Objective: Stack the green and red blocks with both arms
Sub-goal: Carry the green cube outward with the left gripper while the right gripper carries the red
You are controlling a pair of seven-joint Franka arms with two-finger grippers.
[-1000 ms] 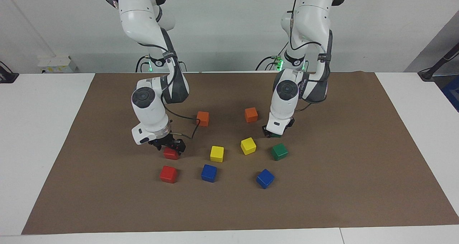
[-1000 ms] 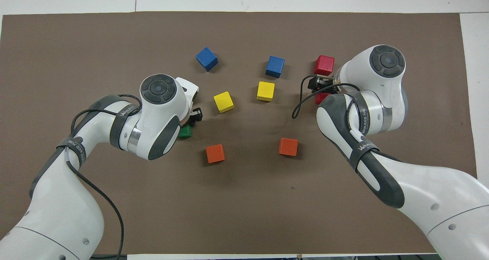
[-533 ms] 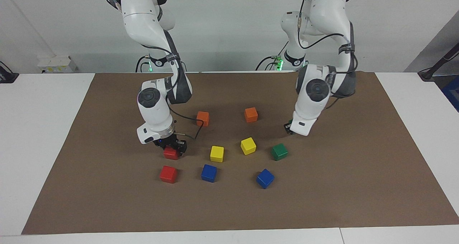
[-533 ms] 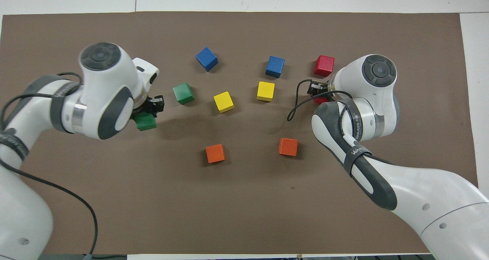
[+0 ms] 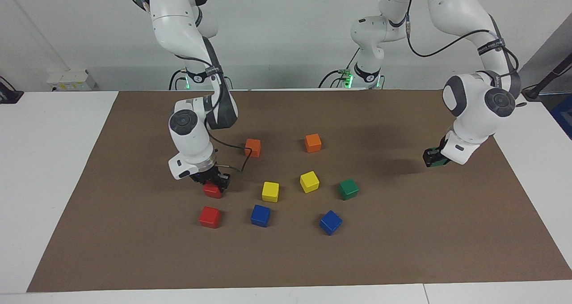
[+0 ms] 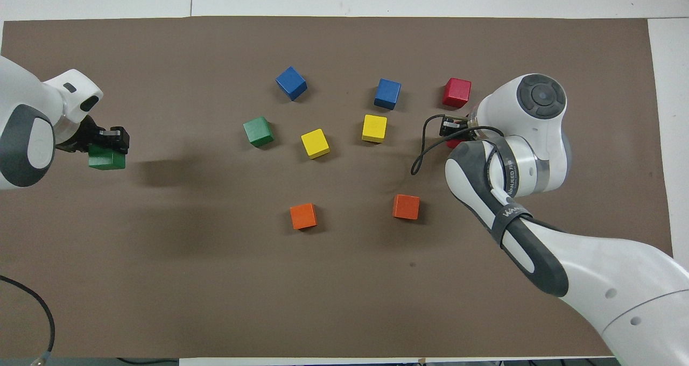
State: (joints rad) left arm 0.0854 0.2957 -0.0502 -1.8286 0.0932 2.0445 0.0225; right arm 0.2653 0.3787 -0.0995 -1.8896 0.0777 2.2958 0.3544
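My left gripper (image 5: pixel 435 157) is shut on a dark green block (image 5: pixel 440 162) and holds it in the air over the left arm's end of the brown mat; it also shows in the overhead view (image 6: pixel 107 142), with the block (image 6: pixel 106 159) under it. The second green block (image 5: pixel 348 189) (image 6: pixel 258 131) sits on the mat beside a yellow cube. My right gripper (image 5: pixel 213 182) (image 6: pixel 454 131) is down on a red block (image 5: pixel 212 190) (image 6: pixel 454 142), fingers closed on its sides, at mat level. The second red block (image 5: pixel 210 217) (image 6: pixel 457 92) lies just farther from the robots.
Two orange cubes (image 5: pixel 253 147) (image 5: pixel 313 142) lie nearest the robots. Two yellow cubes (image 5: pixel 270 191) (image 5: pixel 309 181) and two blue cubes (image 5: pixel 260 215) (image 5: pixel 330 222) lie mid-mat. The brown mat (image 5: pixel 402 241) covers the white table.
My left arm has lifted the green block and swung it from mid-mat out toward the left arm's end. The right gripper has stayed on the red block.
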